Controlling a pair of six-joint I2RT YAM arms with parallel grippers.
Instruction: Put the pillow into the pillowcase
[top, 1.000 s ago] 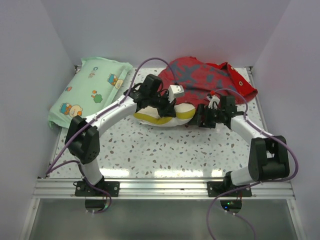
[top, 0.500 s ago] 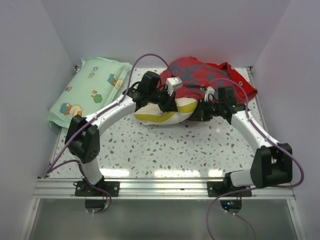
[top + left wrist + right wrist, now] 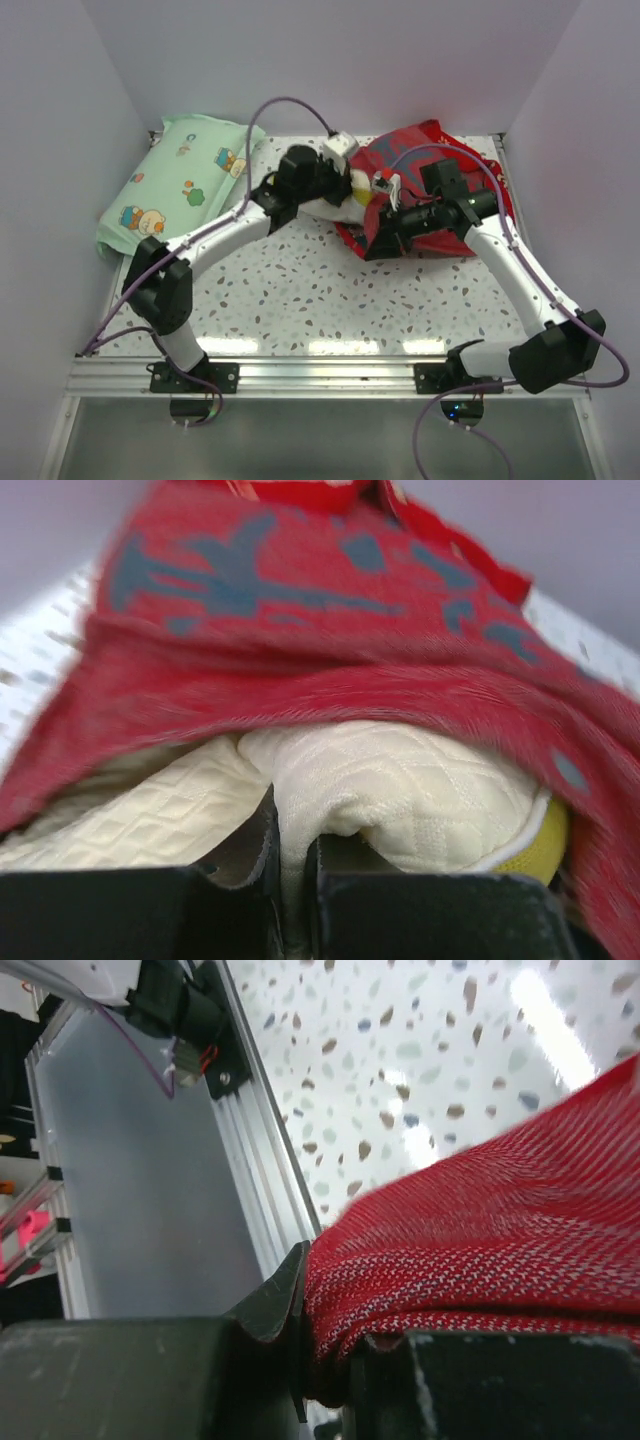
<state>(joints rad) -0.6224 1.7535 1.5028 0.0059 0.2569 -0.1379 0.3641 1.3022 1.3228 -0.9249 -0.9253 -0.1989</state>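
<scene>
Left gripper (image 3: 292,855) jaws clenched on pillow (image 3: 400,780), far-centre counter (image 3: 300,290), half under pillowcase (image 3: 300,610). Right gripper (image 3: 325,1360) jaws clenched on pillowcase hem. Best approach: lift mouth taut, push pillow right.

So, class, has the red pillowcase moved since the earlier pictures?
Yes. The pillowcase has been drawn nearer the arm bases, over the pillow; the mint-green pillow kept its place.

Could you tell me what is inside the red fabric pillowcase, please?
The cream-yellow quilted pillow sits partly inside the red fabric pillowcase, one end showing, pinched by the left pincer. How far it reaches in is hidden by the cloth.
</scene>
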